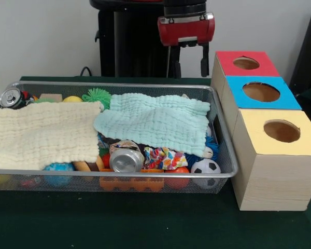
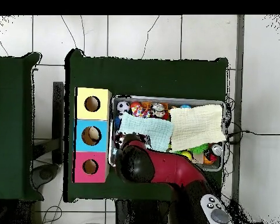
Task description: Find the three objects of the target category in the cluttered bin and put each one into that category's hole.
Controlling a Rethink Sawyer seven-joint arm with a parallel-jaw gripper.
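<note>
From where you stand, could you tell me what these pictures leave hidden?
- Front view: the mint cloth and cream cloth cover most of the wire basket; one confetti wrapper shows.
- Front view: the gripper is partly cut off; that it is open is clear.
- Overhead view: the arm hides the basket's near edge.

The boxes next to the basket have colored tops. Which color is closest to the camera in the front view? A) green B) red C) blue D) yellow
D: in the front view the yellow-topped box stands nearest, with the blue-topped box behind it and the red-topped box farthest back, all beside the wire basket.
</note>
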